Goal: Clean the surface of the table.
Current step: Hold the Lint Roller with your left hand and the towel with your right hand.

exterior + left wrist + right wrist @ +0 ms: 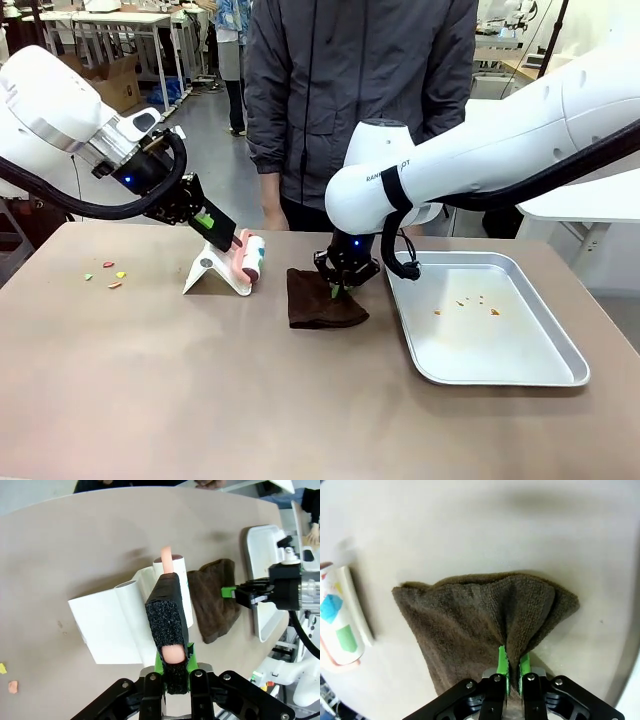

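Right gripper (337, 291) pinches brown cloth (318, 308) on the table (200, 380).

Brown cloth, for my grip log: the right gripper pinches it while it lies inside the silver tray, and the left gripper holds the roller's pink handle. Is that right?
Not quite: the front view shows the brown cloth lying on the table beside the silver tray, not inside it. The rest holds: the right gripper pinches it and the left gripper holds the roller's pink handle.
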You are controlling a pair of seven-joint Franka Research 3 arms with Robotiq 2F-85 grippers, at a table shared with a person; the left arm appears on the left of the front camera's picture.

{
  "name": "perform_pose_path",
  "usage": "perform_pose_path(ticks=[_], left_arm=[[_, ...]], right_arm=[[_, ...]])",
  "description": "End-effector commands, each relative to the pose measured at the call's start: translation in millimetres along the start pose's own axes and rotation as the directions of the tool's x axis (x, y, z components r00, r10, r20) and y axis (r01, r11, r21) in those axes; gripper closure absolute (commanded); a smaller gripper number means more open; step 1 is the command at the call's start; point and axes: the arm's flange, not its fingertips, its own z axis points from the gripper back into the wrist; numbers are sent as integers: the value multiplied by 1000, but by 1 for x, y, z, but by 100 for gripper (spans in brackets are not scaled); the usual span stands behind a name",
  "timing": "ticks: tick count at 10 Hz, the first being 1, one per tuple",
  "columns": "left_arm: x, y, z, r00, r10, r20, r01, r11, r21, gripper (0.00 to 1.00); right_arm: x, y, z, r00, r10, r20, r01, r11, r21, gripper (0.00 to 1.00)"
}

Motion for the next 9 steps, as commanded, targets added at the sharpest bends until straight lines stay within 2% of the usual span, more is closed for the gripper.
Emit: perform_pose_path(ticks=[1,3,5,6,8,9], left_arm=[[-16,-3,13,999,-42,22,45,992,-121,100],[-27,-3,27,998,-54,35,61,974,-220,100],[-43,5,49,998,-47,48,60,941,-333,100],[-52,13,61,998,-59,15,60,913,-403,100],[-72,40,87,999,-16,30,28,884,-466,100],[-84,58,100,998,6,69,28,879,-476,100]], right_arm=[[-8,-22,10,999,22,-27,-17,988,157,100],[-12,-43,28,997,69,-41,-51,939,340,100],[-20,-73,46,977,194,-93,-100,795,599,100],[-22,-85,51,955,269,-127,-107,708,698,100],[-31,-108,56,926,357,-120,-111,562,820,100],[-42,-123,60,917,379,-125,-104,529,843,100]])
